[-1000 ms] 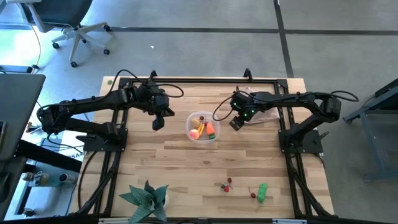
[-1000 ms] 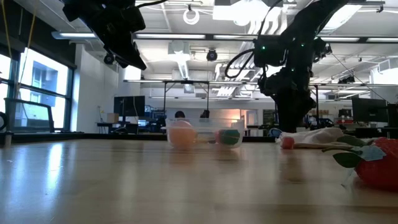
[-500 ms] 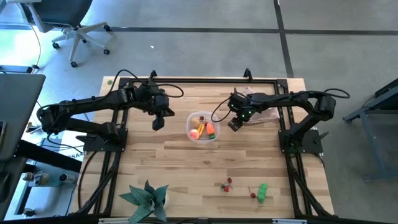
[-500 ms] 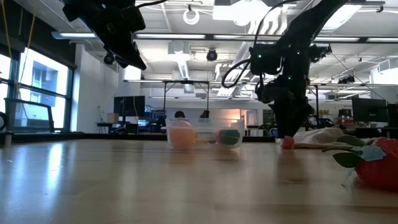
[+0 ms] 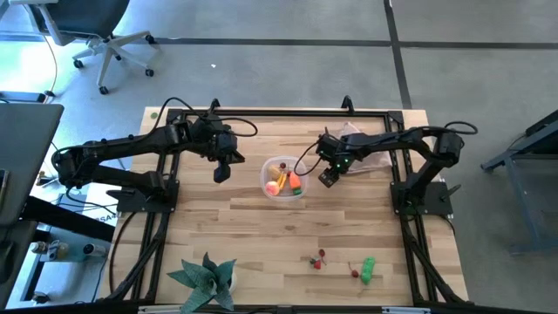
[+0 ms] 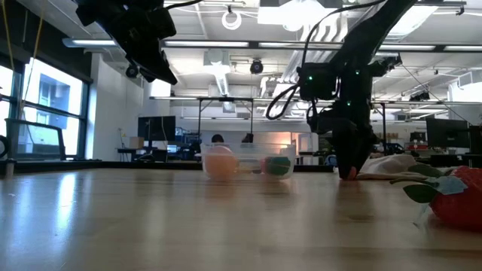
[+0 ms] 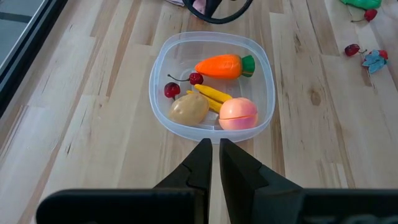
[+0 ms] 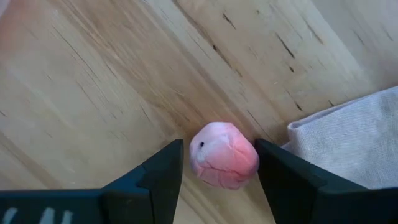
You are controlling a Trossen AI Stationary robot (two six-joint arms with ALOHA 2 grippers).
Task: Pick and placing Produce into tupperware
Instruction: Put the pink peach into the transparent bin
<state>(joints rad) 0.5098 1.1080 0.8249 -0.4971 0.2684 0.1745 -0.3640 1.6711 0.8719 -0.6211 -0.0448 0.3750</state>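
The clear tupperware [image 5: 284,178] stands at the table's middle. It holds an orange carrot [image 7: 225,66], a tan potato [image 7: 189,107], yellow sticks, red cherries and a pink-orange piece [image 7: 238,113]. My left gripper [image 5: 221,173] is shut and hangs in the air left of the tupperware; it also shows in its wrist view [image 7: 214,155]. My right gripper [image 5: 326,177] is open and low at the table, right of the tupperware. Its fingers stand close on either side of a small pink produce piece [image 8: 224,155], which lies on the wood.
A pinkish-beige cloth [image 5: 366,153] lies just behind the right gripper, and its edge [image 8: 348,137] is near the pink piece. Cherries [image 5: 319,259] and a green pepper [image 5: 368,269] lie near the table's front right. A green fake plant [image 5: 205,277] stands at the front left.
My right gripper has come down to the table, a little toward the near edge and the tupperware. It now stands around the pink piece, which has stayed in place.
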